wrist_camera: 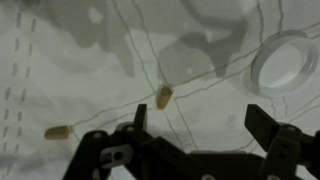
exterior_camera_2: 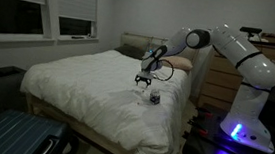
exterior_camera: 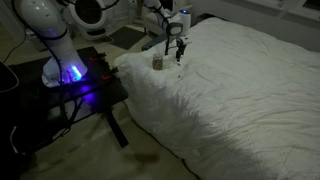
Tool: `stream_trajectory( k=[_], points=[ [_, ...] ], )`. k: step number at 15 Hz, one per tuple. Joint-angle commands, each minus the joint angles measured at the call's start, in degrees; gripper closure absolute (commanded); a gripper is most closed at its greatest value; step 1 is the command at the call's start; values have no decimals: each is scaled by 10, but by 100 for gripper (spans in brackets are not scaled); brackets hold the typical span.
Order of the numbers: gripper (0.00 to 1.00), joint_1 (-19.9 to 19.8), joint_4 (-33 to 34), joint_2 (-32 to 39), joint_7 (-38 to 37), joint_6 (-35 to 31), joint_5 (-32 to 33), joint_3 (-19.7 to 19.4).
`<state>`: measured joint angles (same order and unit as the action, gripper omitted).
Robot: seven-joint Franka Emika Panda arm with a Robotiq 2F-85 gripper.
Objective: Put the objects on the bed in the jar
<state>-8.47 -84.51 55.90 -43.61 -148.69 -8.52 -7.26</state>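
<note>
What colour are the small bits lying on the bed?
Tan-brown; the small bits show best in the wrist view, against the white bed.

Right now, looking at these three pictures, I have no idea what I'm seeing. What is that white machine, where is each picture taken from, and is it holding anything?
The white machine is a robot arm standing beside a bed. Two pictures come from cameras in the room, looking at the bed from different places. The third comes from a camera on the arm's wrist, looking down past its pincer, the two-fingered part that grasps. On the white cover stands a small see-through jar, and the wrist view shows two tiny brown bits lying on the cover not far from it. The pincer is open above the cover and holds nothing.
</note>
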Motion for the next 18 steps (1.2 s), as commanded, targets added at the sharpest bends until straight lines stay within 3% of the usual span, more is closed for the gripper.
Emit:
stream_trajectory(
  k=[1,6,15,16,17,18],
  points=[
    [0,2,83,50,17,63,-16,-1],
    [0,-2,125,87,16,105,-15,-2],
    [2,-12,116,87,15,100,-15,-12],
    [7,-12,116,87,15,100,-15,-13],
    [27,-13,116,87,15,100,-15,-13],
    [29,-13,116,87,15,100,-15,-13]
  ],
)
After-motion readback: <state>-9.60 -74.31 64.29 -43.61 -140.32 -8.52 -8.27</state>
